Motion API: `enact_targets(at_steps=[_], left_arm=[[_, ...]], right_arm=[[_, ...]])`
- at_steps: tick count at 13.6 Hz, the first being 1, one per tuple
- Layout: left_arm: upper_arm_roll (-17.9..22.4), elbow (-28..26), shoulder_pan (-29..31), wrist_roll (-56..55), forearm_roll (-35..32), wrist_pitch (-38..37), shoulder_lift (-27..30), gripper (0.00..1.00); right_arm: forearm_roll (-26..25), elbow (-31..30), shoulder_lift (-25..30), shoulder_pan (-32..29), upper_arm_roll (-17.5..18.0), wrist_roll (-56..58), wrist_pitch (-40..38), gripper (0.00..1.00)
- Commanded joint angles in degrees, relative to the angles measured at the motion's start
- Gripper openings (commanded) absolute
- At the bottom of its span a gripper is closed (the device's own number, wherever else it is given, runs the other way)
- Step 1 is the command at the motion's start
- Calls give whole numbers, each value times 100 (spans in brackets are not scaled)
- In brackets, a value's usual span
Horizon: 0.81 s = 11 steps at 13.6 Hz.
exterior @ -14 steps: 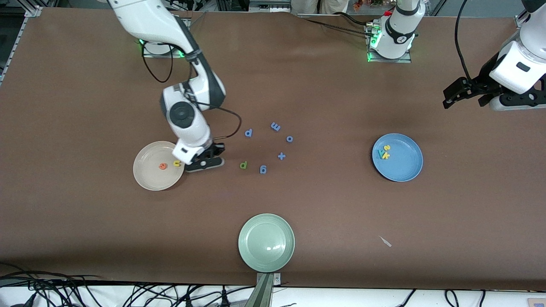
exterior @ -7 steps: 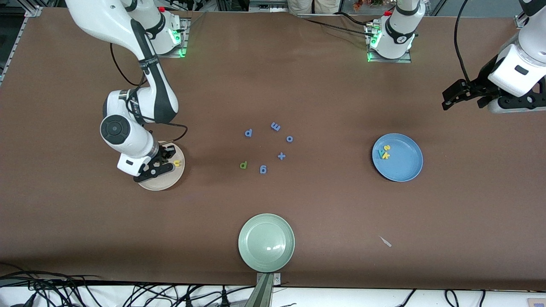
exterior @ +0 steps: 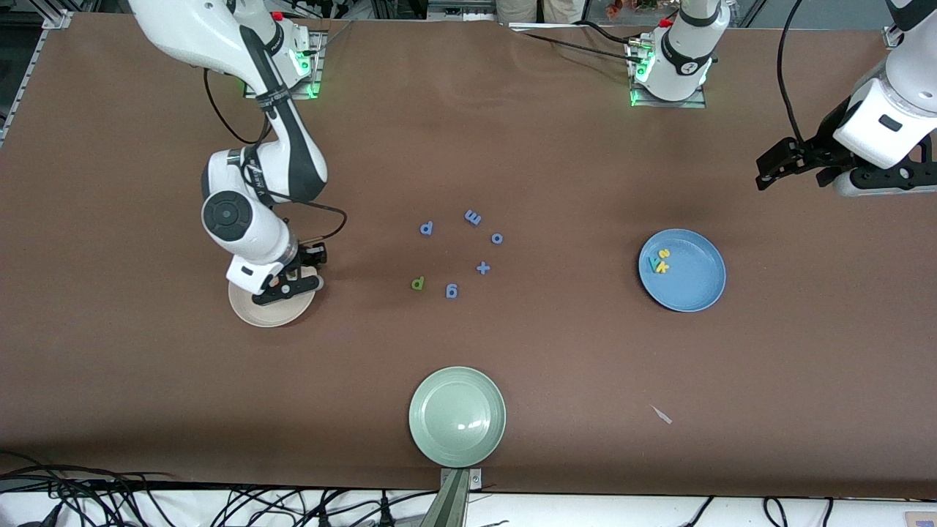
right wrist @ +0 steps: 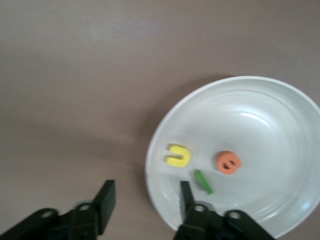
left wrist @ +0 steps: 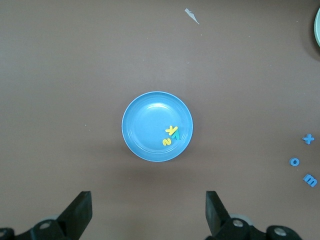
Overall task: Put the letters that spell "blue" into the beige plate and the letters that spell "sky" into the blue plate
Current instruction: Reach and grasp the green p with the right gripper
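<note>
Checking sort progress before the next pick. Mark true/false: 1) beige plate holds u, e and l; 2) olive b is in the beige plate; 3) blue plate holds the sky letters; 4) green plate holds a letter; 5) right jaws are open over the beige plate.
1) True: yellow u, orange e and green l lie in the beige plate.
2) False: olive b lies on the table beside the blue letters.
3) True: they sit in the blue plate.
4) False: the green plate holds nothing.
5) True: right gripper.

I see brown matte surface (exterior: 556,146) under even light; cable tangle (exterior: 219,505) at 6 o'clock edge; metal framing (exterior: 15,88) at 9.
</note>
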<state>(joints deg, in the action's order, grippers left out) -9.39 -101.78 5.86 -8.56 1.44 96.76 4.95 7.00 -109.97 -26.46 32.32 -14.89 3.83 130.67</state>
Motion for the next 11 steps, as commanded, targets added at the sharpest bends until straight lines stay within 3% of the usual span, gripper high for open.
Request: enact_targets(at_steps=[1,7,11], left_arm=[[-19,132,29,83,102,-70,-47,100],[-19,132,21,83,102,-105,-47,100],[-28,132,12,83,102,-131,-47,100]], right_arm=[[47,1,80,-24,161,-494,-16,82],[47,1133,-894,152,1040,-3104,343,82],[30,1785,-1598,530,1050,-4046,608,82]])
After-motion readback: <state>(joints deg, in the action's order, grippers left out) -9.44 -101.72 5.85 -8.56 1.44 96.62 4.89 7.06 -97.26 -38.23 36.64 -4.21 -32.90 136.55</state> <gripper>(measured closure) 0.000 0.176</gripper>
